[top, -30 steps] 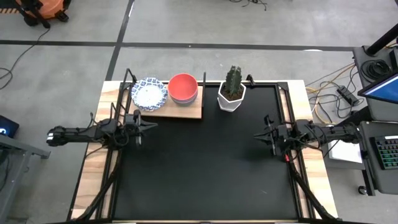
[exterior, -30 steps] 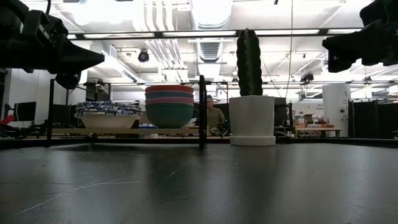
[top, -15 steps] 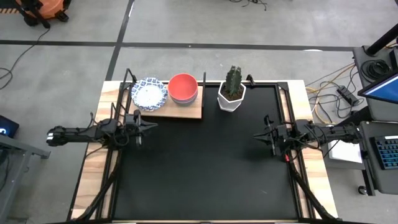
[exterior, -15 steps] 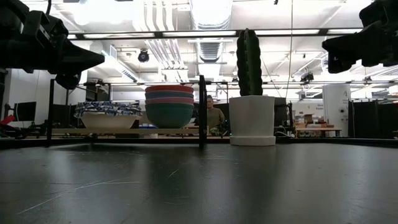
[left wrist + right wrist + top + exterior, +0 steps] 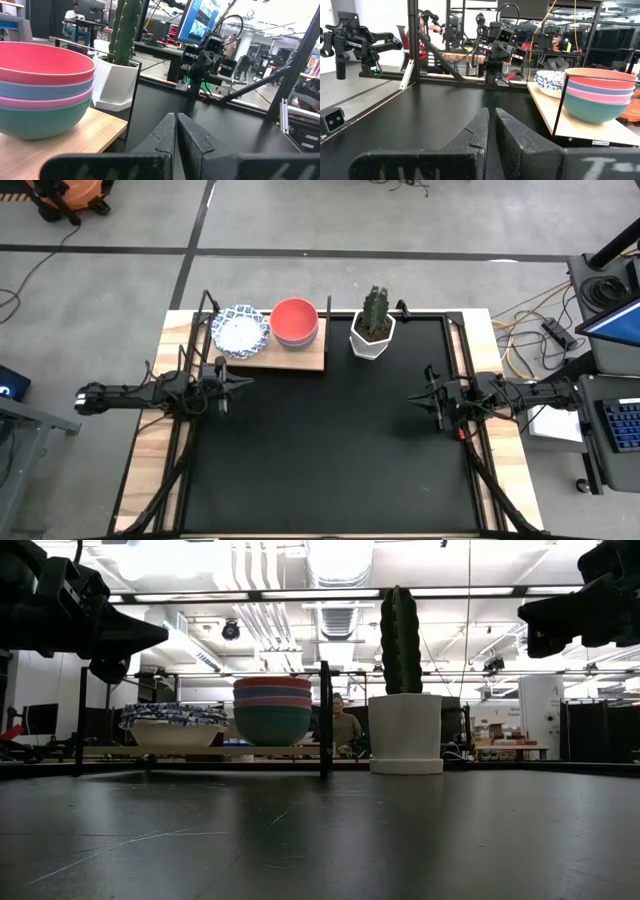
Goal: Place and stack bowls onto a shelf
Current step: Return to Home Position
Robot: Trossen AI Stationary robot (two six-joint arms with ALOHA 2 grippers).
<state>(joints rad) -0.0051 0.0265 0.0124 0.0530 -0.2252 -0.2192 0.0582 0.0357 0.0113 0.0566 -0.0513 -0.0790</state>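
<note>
Fig.: I see the L hand (image 5: 243,377) at the surface's (image 5: 330,460) left edge, just near of the shelf (image 5: 300,359), fingers together, empty. R hand (image 5: 413,398) at right edge, likewise pressed together. Shelf sits far-left w/ patterned bowls (image 5: 240,330) stacked at its left, and the red-blue-pink-green stack (image 5: 295,321) at its right. Cactus pot (image 5: 373,337) stands just right of it.

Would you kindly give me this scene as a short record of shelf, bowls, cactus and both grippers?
shelf: wooden board, far left of table
coloured bowls: one stack on shelf; red, blue, pink, green downward
patterned bowls: on shelf beside that stack
cactus pot: on table, right of shelf
left gripper: shut, empty, near shelf
right gripper: shut, empty, table's right side
</note>
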